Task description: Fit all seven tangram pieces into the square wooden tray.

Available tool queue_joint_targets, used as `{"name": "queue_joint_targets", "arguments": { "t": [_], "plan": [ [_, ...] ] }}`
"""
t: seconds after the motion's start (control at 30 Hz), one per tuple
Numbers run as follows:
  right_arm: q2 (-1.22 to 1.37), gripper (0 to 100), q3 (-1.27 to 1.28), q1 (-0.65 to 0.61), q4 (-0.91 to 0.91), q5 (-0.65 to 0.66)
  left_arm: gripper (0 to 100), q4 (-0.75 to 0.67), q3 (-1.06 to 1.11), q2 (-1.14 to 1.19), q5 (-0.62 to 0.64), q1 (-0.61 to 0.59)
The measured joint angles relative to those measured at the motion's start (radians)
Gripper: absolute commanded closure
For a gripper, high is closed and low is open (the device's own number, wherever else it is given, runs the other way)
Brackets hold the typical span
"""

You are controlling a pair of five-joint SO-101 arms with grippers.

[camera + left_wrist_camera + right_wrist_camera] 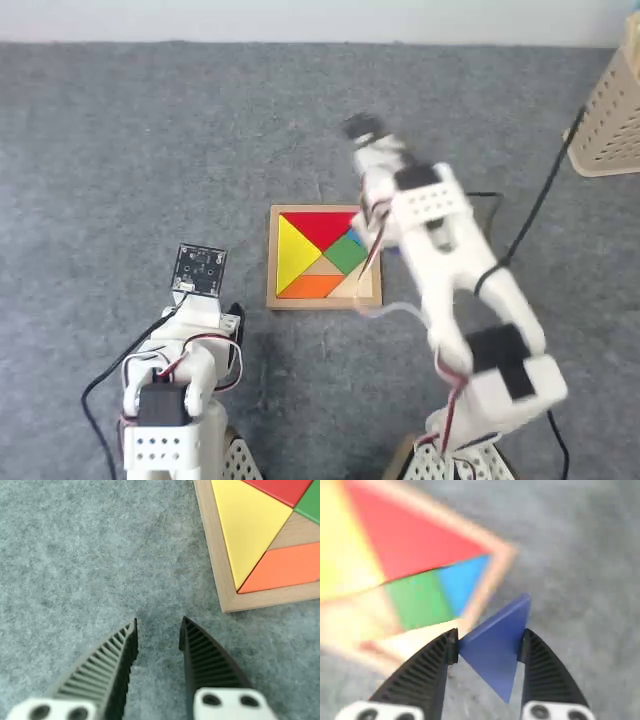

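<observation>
The right gripper (489,634) is clamped on a flat dark blue triangle (495,655), just beside the right rim of the square wooden tray (272,262) at frame centre. Placement is judged in hand, and turning the triangle toward the bare lower-right gap is likely needed. The left gripper (159,624) is parted and empty over fuzzy grey carpet (150,150).

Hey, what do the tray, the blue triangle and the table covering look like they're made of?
The tray: pale bare wood, going by faint grain on its rim. The blue triangle: smooth matte paint, probably over wood. The table covering: grey felt or carpet, fuzzy and mottled.
</observation>
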Motion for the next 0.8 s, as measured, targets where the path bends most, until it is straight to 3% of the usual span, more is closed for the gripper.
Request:
{"name": "queue_joint_targets", "arguments": {
  "t": [0.17,0.3,0.57,0.8],
  "plan": [
    [-0.104,89.0,0.189,-0.15,-0.078,0.356,87,0.0,0.0,0.0,0.0,0.0],
    [-0.123,88.7,0.238,-0.189,-0.118,0.574,87,0.0,0.0,0.0,0.0,0.0],
    [-0.123,88.1,0.238,-0.201,-0.127,0.796,87,0.0,0.0,0.0,0.0,0.0],
    [-0.123,82.7,0.238,-0.244,-0.127,0.881,87,0.0,0.0,0.0,0.0,0.0]
  ]
}}
